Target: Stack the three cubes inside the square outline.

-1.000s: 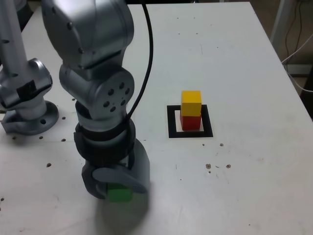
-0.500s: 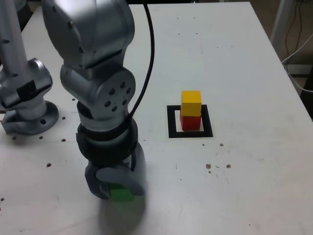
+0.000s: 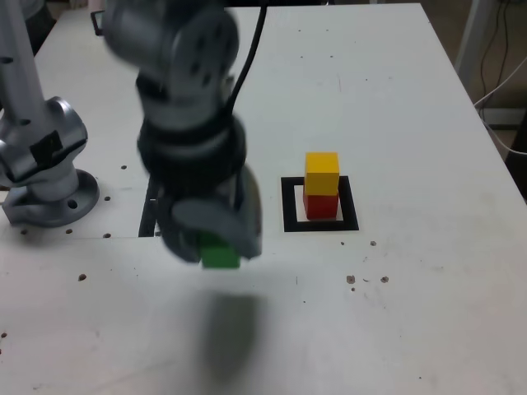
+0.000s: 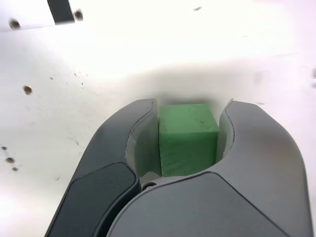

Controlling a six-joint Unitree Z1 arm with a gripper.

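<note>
Exterior view: the green cube [image 3: 220, 253] sits clamped in the gripper [image 3: 221, 247], above its shadow; the 2-cube stack, yellow [image 3: 322, 173] on red [image 3: 321, 206], stands inside the square outline [image 3: 352, 204], off to that view's right. Next, I'd reckon, comes carrying it across, high over the white table [image 3: 428, 271].

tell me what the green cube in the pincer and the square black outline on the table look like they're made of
The small matte green cube: probably painted wood or foam; it has an even, dull colour with faint specks and slightly rough edges, so plastic isn't ruled out.

The thick black square outline: likely tape or print, dull and flat; it shows no visible thickness against the white tabletop.
</note>
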